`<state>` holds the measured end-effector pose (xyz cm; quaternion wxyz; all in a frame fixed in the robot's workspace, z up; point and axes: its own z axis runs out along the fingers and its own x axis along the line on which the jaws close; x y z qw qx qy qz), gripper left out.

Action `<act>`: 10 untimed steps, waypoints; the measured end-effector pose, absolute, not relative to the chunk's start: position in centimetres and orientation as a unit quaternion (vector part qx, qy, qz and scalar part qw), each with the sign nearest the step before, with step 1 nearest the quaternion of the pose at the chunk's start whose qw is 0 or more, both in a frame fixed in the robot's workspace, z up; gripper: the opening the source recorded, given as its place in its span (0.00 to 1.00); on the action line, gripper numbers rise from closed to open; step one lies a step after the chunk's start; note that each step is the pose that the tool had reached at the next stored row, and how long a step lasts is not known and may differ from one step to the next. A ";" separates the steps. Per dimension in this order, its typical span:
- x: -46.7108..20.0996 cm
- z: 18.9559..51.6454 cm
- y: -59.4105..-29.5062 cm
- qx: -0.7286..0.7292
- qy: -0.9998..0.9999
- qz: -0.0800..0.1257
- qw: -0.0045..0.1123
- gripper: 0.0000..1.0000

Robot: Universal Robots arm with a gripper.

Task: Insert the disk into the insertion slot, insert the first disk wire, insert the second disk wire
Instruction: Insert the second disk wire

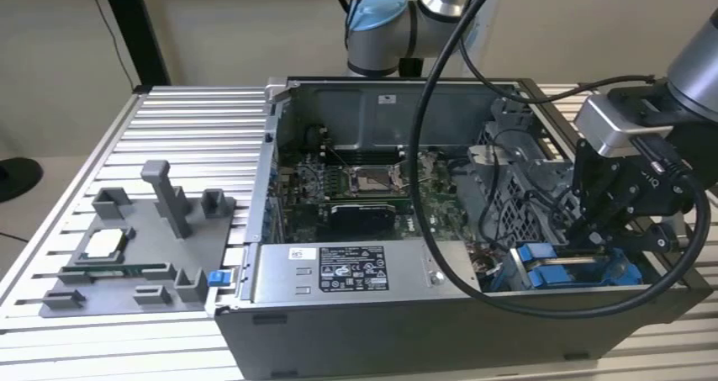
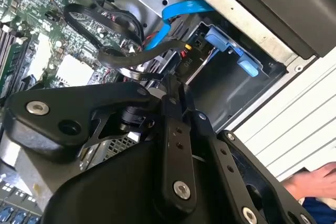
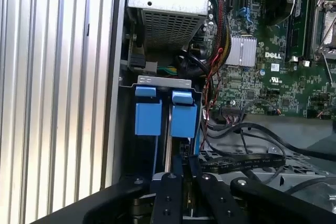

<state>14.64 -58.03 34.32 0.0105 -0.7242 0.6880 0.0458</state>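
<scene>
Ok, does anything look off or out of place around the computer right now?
A person's hand is over the table just outside the computer case, which seems odd. Inside, a blue cable and black wires lie loose beside the insertion slot.

A black printed label (image 1: pixel 352 278) stands on the grey power-supply box (image 1: pixel 438 272), with a small white sticker (image 1: pixel 301 253) at its ten o'clock. Their print is too small to read. In the first wrist view, white lettering (image 3: pixel 272 55) marks the green motherboard (image 3: pixel 294 87).
</scene>
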 end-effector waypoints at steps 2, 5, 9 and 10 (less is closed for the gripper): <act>14.7 34.2 -58.0 -0.724 0.688 0.046 0.011 0.00; 14.7 34.2 -58.0 -0.724 0.689 0.046 0.010 0.00; 14.8 34.2 -58.0 -0.723 0.689 0.046 0.011 0.00; 14.8 34.2 -58.0 -0.723 0.689 0.046 0.011 0.00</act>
